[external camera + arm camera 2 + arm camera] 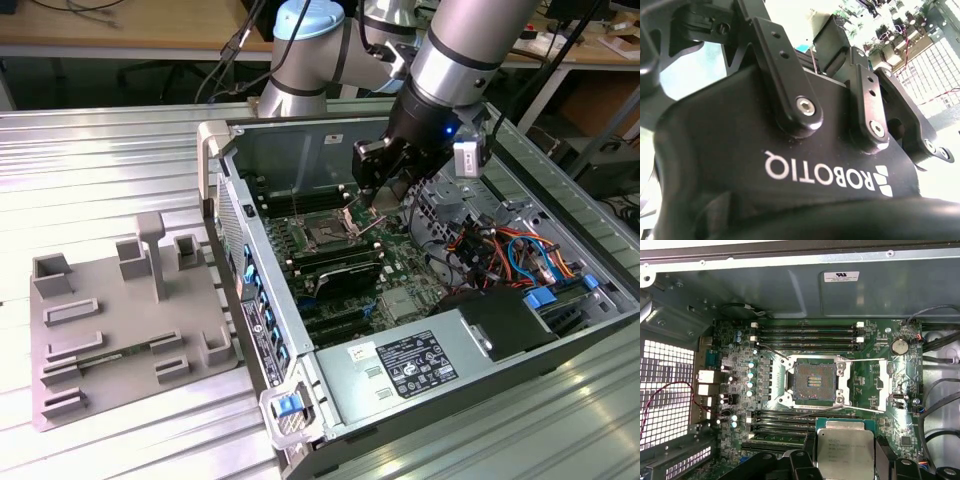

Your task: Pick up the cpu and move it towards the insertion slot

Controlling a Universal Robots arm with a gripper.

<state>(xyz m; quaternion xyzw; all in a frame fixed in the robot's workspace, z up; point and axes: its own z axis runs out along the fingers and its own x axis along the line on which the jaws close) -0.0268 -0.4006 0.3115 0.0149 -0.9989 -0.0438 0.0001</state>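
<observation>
The cpu [845, 447], a flat square chip with a pale silvery top, sits between my gripper's dark fingers [884, 460] in the first wrist view. My gripper [845, 465] is shut on it. The insertion slot [815, 382] is a dark square socket in a shiny steel frame, a short way ahead of the cpu, and its hinged bracket [872, 385] is swung open to one side. In the exterior view my gripper [378, 200] hangs inside the open computer case, just above the board and slightly to the exterior view's right of the insertion slot [325, 236].
The case walls [225, 190] ring the motherboard. Long black memory slots [807, 332] flank the socket. A power supply [410, 365] and a bundle of cables [500, 250] fill the case's near and right parts. A grey plastic tray [120, 320] lies on the ribbed metal table at left.
</observation>
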